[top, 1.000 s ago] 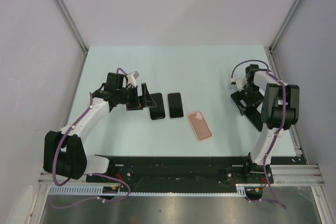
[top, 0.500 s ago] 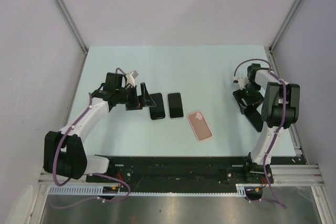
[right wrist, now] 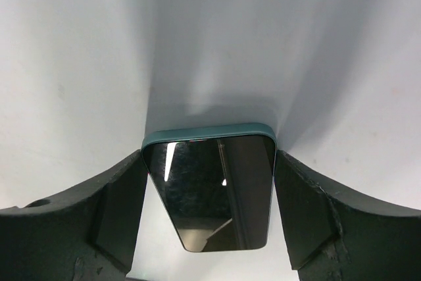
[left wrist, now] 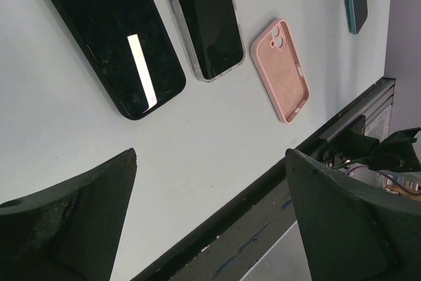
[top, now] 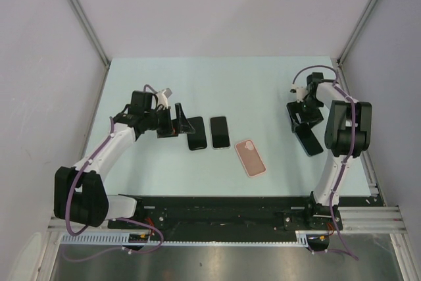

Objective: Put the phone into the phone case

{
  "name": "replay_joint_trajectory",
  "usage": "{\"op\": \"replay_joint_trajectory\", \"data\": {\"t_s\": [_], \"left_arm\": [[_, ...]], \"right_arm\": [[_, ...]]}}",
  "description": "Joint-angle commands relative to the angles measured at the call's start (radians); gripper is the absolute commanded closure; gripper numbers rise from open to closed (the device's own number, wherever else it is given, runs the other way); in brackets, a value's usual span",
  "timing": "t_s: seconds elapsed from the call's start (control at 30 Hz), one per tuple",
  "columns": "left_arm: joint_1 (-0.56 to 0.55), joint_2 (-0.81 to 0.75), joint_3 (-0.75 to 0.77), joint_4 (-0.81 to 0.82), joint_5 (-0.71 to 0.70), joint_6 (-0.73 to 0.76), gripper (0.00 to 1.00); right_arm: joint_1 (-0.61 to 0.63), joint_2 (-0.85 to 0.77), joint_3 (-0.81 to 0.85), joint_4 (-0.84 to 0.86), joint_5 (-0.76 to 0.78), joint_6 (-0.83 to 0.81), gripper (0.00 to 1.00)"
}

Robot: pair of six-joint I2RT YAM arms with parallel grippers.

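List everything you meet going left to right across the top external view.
left end effector → black phone → silver-edged phone → pink phone case → teal phone

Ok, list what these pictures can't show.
Teal phone: back face turned away in right wrist view; right gripper covers one end in top view.
Black phone, silver-edged phone: cut off by left wrist view's top edge.
Teal phone's lower end: touching table or not, unclear in both views.
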Motion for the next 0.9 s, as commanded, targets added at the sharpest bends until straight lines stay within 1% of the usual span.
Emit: {"op": "replay_joint_trajectory", "data": {"t_s": [0.0, 0.13, 0.33, 0.47, 0.53, 0.63, 0.7, 0.8, 0.83, 0.87], "left_arm": [[0.006, -0.042, 0.005, 0.025, 0.028, 0.0, 0.02], [0.006, -0.051, 0.002, 0.024, 0.021, 0.004, 0.02], [0.006, -0.049, 0.002, 0.024, 0.01, 0.003, 0.02], [0.003, -0.048, -0.001, 0.024, -0.007, 0.001, 0.02], [-0.003, -0.049, -0.001, 0.024, -0.038, 0.003, 0.03], [-0.041, -0.042, 0.005, 0.024, -0.065, -0.008, 0.03], [-0.103, -0.031, 0.024, 0.027, -0.09, -0.023, 0.04], [-0.195, -0.008, 0.061, 0.045, -0.125, -0.066, 0.06], [-0.216, -0.002, 0.068, 0.079, -0.13, -0.101, 0.06], [-0.262, 0.006, 0.08, 0.099, -0.131, -0.121, 0.07]], "right_arm": [[0.07, 0.056, 0.095, 0.016, -0.111, 0.074, 0.6], [0.111, 0.088, 0.145, -0.006, -0.166, 0.116, 0.65], [0.127, 0.135, 0.224, -0.087, -0.285, 0.202, 0.66], [0.147, 0.163, 0.203, -0.1, -0.348, 0.271, 0.67], [0.157, 0.165, 0.166, -0.078, -0.413, 0.313, 0.7], [0.154, 0.146, 0.11, -0.021, -0.505, 0.381, 0.76], [0.15, 0.134, 0.087, 0.009, -0.528, 0.395, 0.79], [0.137, 0.119, 0.047, 0.049, -0.545, 0.456, 0.8], [0.137, 0.109, 0.036, 0.061, -0.553, 0.464, 0.8], [0.136, 0.106, 0.018, 0.069, -0.562, 0.478, 0.8]]}}
